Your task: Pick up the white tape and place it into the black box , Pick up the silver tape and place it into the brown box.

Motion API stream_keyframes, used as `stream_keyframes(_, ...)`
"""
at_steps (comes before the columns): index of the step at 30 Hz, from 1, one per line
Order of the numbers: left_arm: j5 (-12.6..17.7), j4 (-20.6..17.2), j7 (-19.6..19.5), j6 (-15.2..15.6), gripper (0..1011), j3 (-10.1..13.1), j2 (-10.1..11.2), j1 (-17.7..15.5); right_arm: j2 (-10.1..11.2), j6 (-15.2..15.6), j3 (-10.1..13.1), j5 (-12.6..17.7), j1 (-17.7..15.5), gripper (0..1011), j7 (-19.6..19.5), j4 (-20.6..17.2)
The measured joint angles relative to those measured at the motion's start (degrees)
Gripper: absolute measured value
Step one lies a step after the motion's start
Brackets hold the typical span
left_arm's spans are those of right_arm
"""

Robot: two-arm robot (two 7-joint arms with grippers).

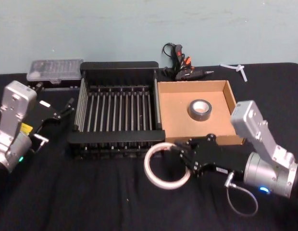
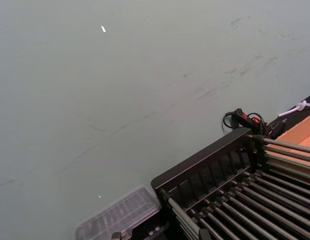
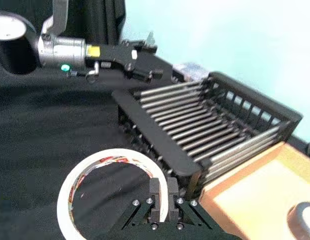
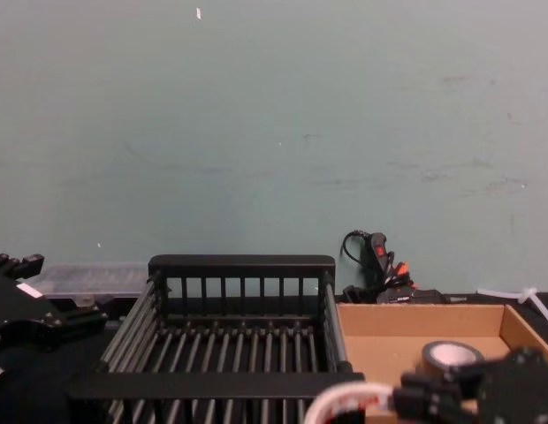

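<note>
One half of the job looks settled: the silver tape (image 1: 200,109) lies flat inside the brown box (image 1: 171,118). The white tape (image 1: 164,166) is the open half, held up off the counter (image 1: 91,192) just in front of the black box (image 1: 117,110), at its near right corner. The right claw (image 3: 160,192) has its fingers pressed onto the roll's band, one inside the hole and one outside, a thin pinch at a single spot on the rim. That is the weak point: a wide, flat roll held at one edge can swing or slip out as it rises. The crate's thick near rim stands directly in the way, so a low carry could snag the roll there. The left claw (image 1: 66,107) waits spread beside the crate's left wall.
</note>
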Motion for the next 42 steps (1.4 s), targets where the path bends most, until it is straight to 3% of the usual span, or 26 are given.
stream_keyframes(8,0.0,0.0,0.0,0.0,1001,0.0,0.0,0.0,-0.5,-0.23,0.43,0.58,2.17,97,-1.11,-0.04)
stream_keyframes(15,0.0,0.0,0.0,0.0,1002,0.0,0.0,0.0,-2.88,1.39,0.12,0.22,5.81,97,-3.39,1.78)
stream_keyframes(30,0.0,0.0,0.0,0.0,1001,0.0,0.0,0.0,-10.87,6.81,-2.13,-3.09,15.45,97,-7.94,10.03)
stream_keyframes(42,0.0,0.0,0.0,0.0,1001,0.0,0.0,0.0,-18.62,8.08,-4.51,-6.98,23.24,97,-10.09,20.95)
